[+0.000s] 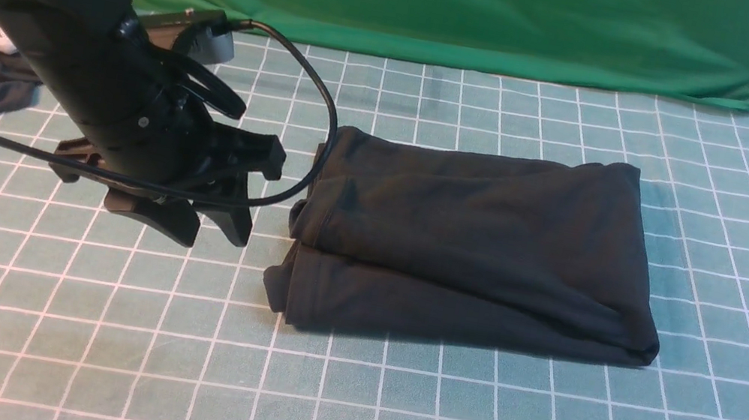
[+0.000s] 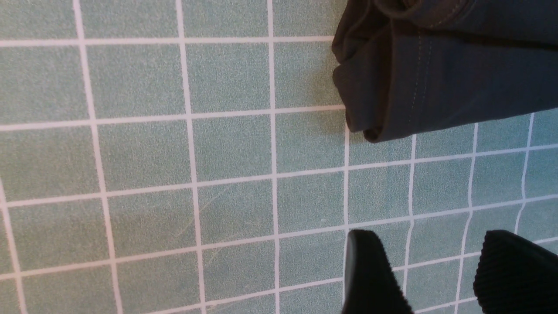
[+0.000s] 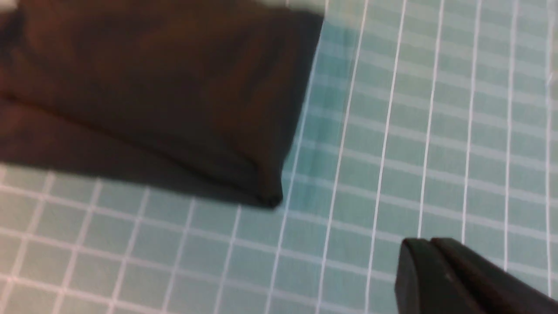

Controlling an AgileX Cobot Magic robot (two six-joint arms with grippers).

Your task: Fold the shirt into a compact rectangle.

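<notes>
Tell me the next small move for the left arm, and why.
Probably draw the left gripper back from the shirt: the shirt already lies as a compact folded rectangle on the grid mat, and the gripper is open, empty, beside its left edge.

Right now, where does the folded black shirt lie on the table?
In the front view the shirt lies folded right of centre on the checked mat, just right of the left gripper, not touching it.
</notes>
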